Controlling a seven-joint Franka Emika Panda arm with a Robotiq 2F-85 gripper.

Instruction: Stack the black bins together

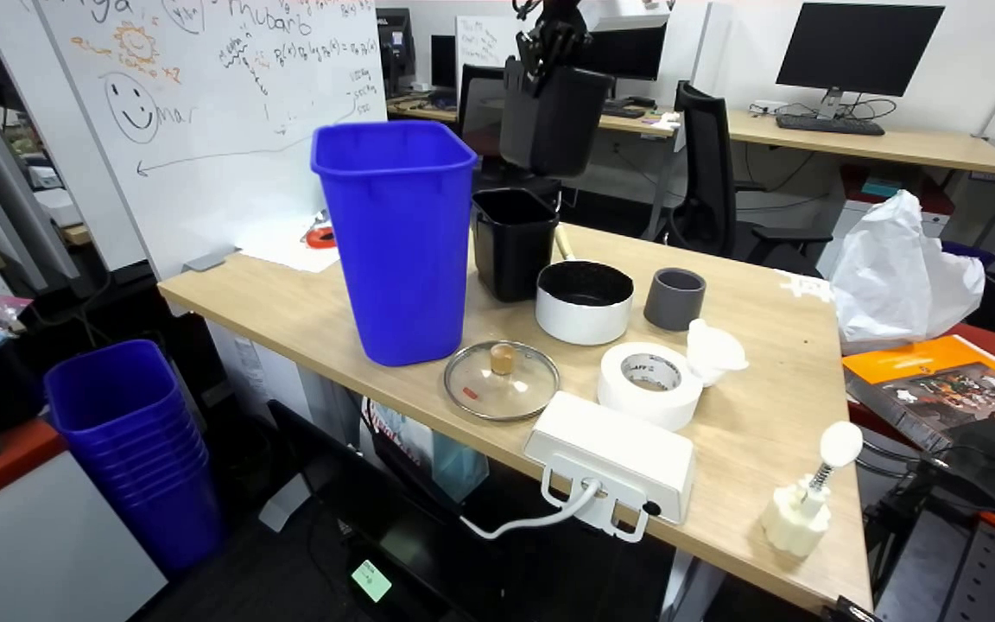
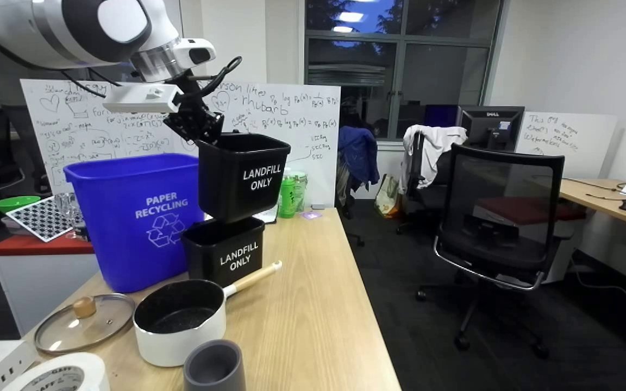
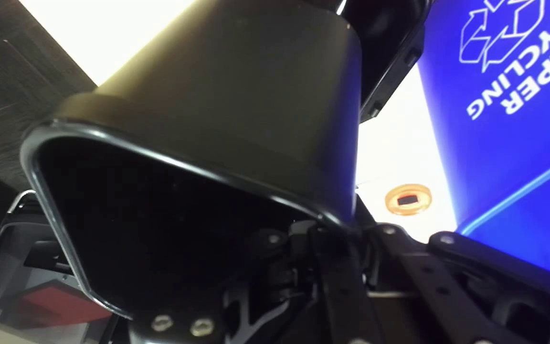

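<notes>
My gripper [image 2: 208, 137] is pinched on the rim of the upper black bin [image 2: 245, 179], nr a corner, so the bin hangs off to one side of me, not centred under. Its mouth-to-base axis runs approx vert., mouth up, maybe w/ a slight tilt. The lower black bin [image 2: 223, 252] stands upright on the counter [image 2: 318, 315], just beside the blue bin [image 2: 128, 244], w/ the saucepan [image 2: 169, 342] near it too. Key relation: its mouth lies below my load & offset twd the blue bin's side; the wrist view shows it poking out past the held base there, & both exterior views agree. Can't be sure how big the gap is btwn base & lower rim. Next, I'd say: shift twd the blue bin, square up, then straight down. Risk imo: base catching the rim.
</notes>
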